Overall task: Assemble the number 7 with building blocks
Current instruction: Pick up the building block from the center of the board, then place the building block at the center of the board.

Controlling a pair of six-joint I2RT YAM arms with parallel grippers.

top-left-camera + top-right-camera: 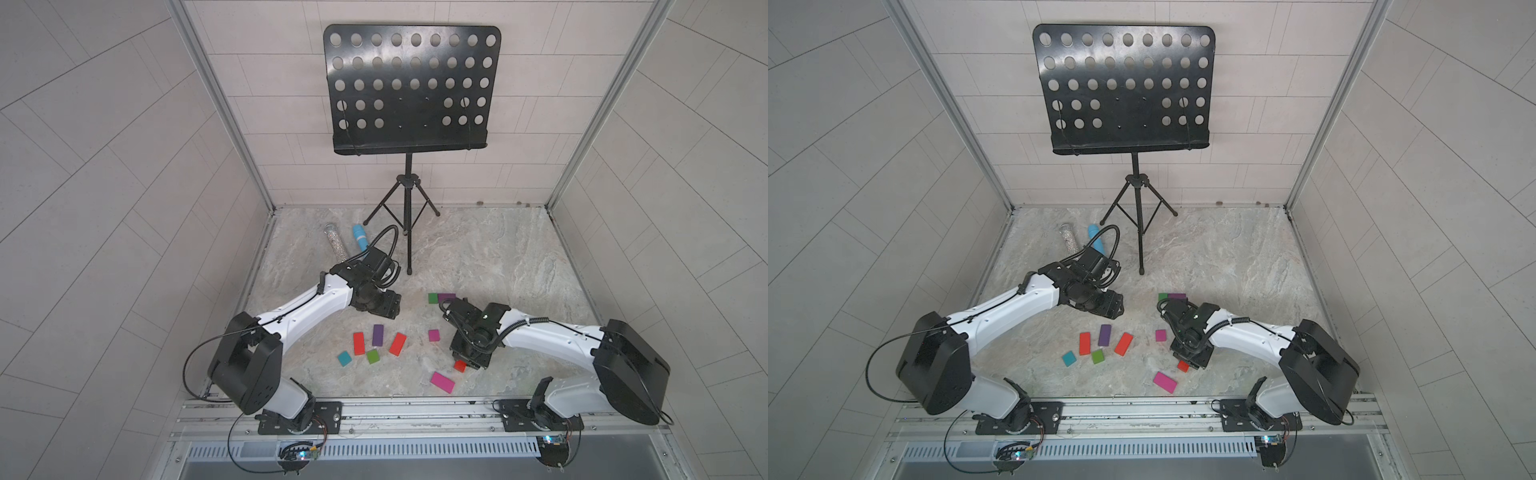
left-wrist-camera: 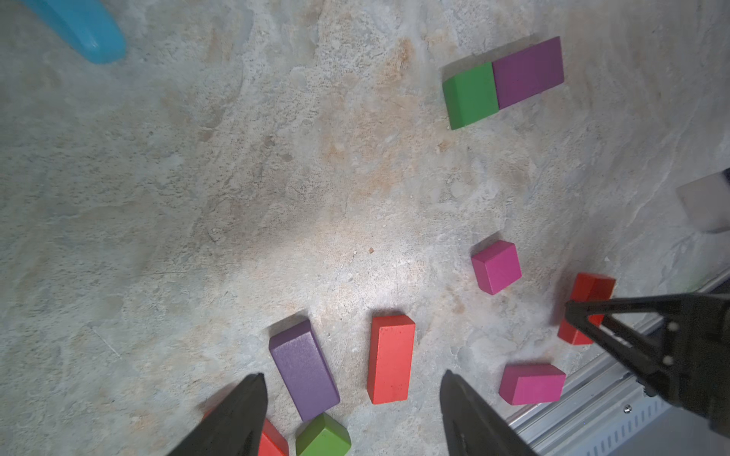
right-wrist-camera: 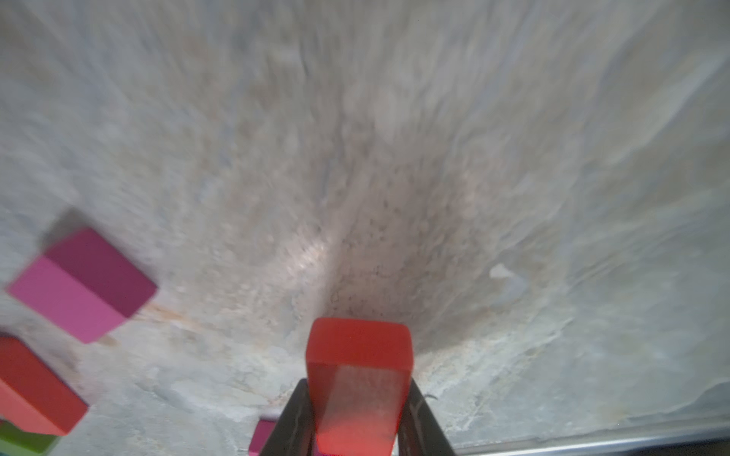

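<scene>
Red block point(image 3: 359, 347) pinched in right claw point(image 3: 357, 395), magenta block point(image 3: 79, 284) near, left claw point(image 2: 353, 375) spread

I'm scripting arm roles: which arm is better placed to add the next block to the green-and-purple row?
Right: the right end effector is shut on a red block; the left end effector hangs open and empty.
</scene>
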